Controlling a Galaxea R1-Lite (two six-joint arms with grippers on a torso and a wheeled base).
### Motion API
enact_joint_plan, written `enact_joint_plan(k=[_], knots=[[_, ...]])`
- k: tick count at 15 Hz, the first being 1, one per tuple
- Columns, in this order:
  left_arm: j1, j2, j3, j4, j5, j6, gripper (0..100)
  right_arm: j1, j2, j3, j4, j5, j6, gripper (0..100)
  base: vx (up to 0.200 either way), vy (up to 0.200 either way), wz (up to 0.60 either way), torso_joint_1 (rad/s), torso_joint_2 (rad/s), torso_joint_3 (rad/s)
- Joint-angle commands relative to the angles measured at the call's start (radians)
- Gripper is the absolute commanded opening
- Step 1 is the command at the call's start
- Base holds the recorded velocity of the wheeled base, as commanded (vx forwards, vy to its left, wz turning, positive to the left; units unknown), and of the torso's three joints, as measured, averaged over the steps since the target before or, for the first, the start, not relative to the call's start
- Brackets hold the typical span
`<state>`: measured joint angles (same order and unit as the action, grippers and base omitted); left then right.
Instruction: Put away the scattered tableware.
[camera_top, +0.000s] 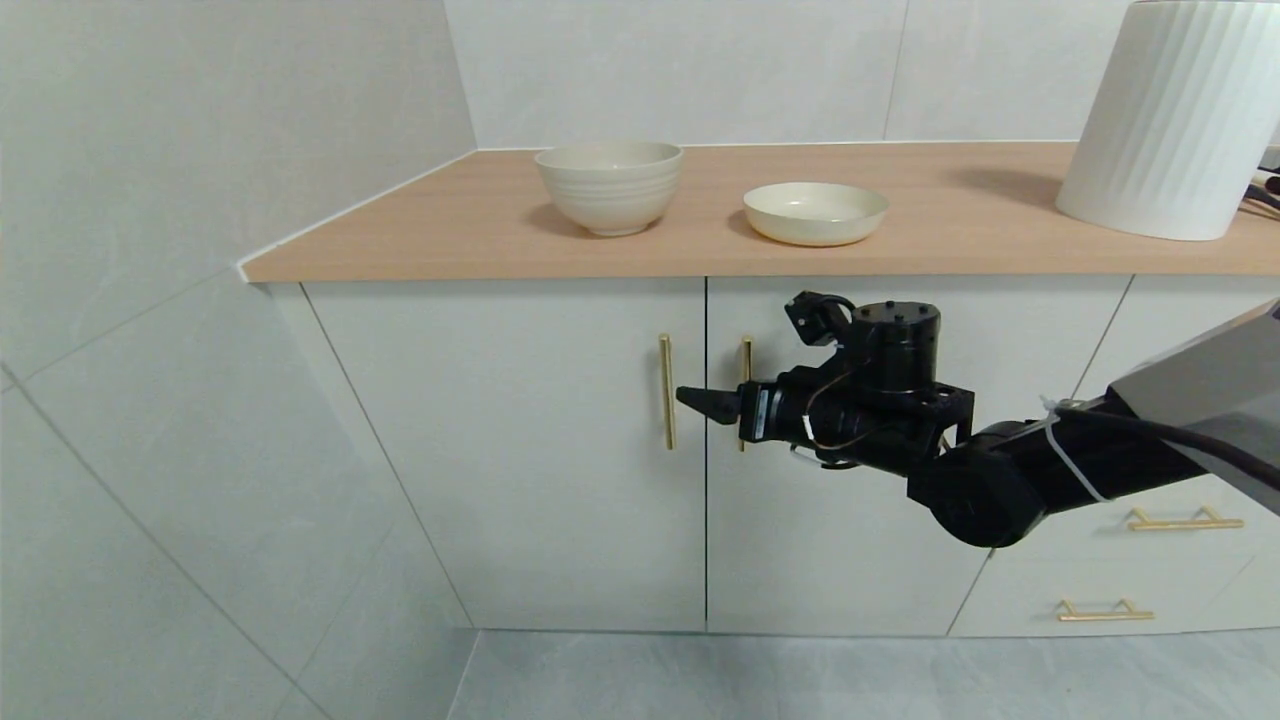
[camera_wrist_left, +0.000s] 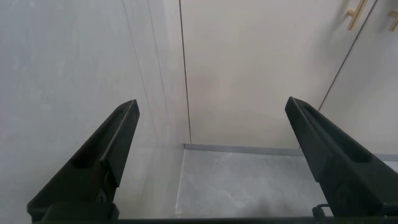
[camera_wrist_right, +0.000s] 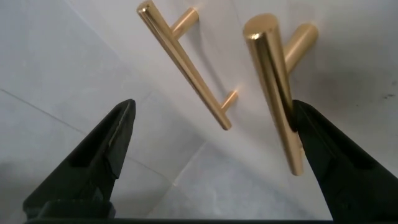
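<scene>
The black right gripper (camera_top: 712, 405) was open. Two thin gold door handles (camera_wrist_right: 273, 93) stood just ahead. Closing there could not grab both.

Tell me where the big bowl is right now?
In the head view the big bowl sits on the wooden countertop near its left end, just left of the shallow dish and above the left cabinet door.

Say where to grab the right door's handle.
Likely best: grip the right handle mid-bar, between its posts, from the front with the right pincer across it. The slim bar is vertical and stands off the door, leaving finger room behind.
</scene>
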<state>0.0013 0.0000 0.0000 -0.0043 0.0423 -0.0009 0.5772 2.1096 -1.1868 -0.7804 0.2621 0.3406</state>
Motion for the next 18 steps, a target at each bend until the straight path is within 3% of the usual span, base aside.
enact_joint_plan(k=[1,5,7,8,13,15,18], knots=[[0.0,0.0,0.0,0.0,0.001,-0.001,100,0.006,-0.011,0.003,0.0,0.009,0.02,100,0.0,0.0,0.0,0.0,0.0,0.0],[0.0,0.0,0.0,0.0,0.001,-0.001,100,0.016,-0.069,0.032,0.004,0.037,0.077,100,0.0,0.0,0.0,0.0,0.0,0.0],[0.0,0.0,0.0,0.0,0.001,-0.001,100,0.019,-0.115,0.07,0.007,0.103,0.084,100,0.0,0.0,0.0,0.0,0.0,0.0],[0.0,0.0,0.0,0.0,0.001,-0.001,100,0.019,-0.161,0.125,0.007,0.172,0.084,100,0.0,0.0,0.0,0.0,0.0,0.0],[0.0,0.0,0.0,0.0,0.001,-0.001,100,0.021,-0.263,0.311,0.003,0.284,0.077,100,0.0,0.0,0.0,0.0,0.0,0.0],[0.0,0.0,0.0,0.0,0.001,0.001,100,0.021,-0.304,0.389,0.0,0.376,0.077,100,0.0,0.0,0.0,0.0,0.0,0.0],[0.0,0.0,0.0,0.0,0.001,-0.001,100,0.021,-0.342,0.435,0.0,0.41,0.075,100,0.0,0.0,0.0,0.0,0.0,0.0]])
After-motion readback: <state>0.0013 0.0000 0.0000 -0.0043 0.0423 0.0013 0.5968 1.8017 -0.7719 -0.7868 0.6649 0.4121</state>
